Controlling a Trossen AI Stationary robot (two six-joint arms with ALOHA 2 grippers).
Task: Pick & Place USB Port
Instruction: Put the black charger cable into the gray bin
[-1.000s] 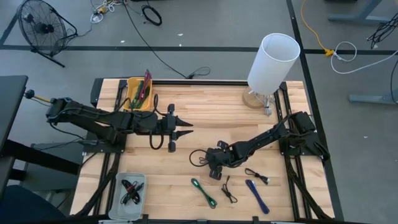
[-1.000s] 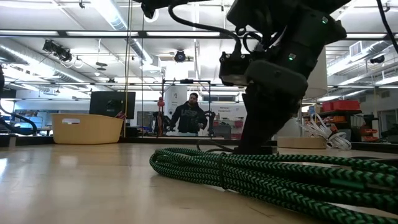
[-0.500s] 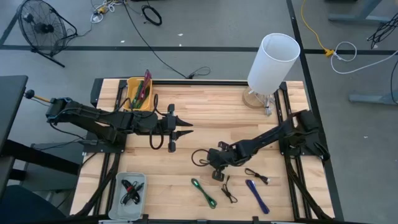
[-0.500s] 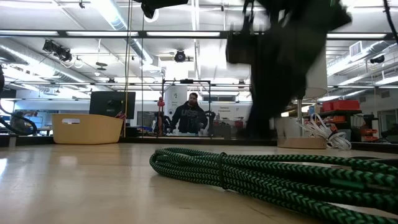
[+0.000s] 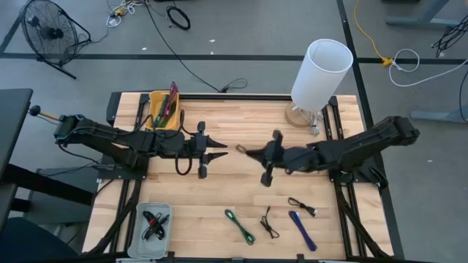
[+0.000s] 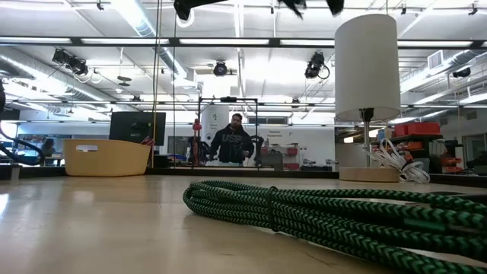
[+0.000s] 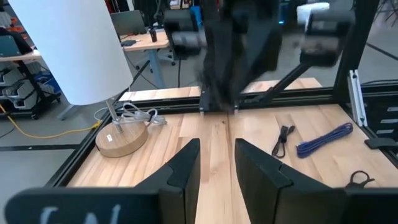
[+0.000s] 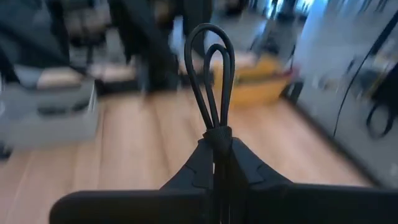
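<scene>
A black cable bundle point(image 8: 211, 74) is held above the table's middle, with my right gripper point(image 5: 247, 151) point(image 8: 216, 149) shut on it. That gripper points almost level toward the table's left side, at my left gripper point(image 5: 219, 151). My left gripper point(image 7: 217, 165) hovers open above the table, its fingers empty and facing the right one. In the left wrist view the right arm point(image 7: 239, 56) shows blurred straight ahead. How much of the cable lies behind the right fingers is hidden. My right gripper pinches the black cable bundle between its two fingers at the wrapped waist point(image 8: 217, 134). Two narrow loops point(image 8: 210, 50) stick out forward past the fingertips. The fingers come nearly level from the table's right side. The bundle is lifted clear of the table.
On the near part of the table lie a green cable point(image 5: 239, 225), two small black cables point(image 5: 269, 223) point(image 5: 301, 206) and a blue cable point(image 5: 302, 230). A grey tray point(image 5: 140, 232) sits near left, a yellow bin point(image 5: 155, 118) far left, a white lamp point(image 5: 319, 73) far right.
My right gripper has taken the black cable off the table and swung up and toward the far edge, tipping from pointing down to nearly level. It now faces my left gripper. The cable has left the tabletop and hangs clear.
</scene>
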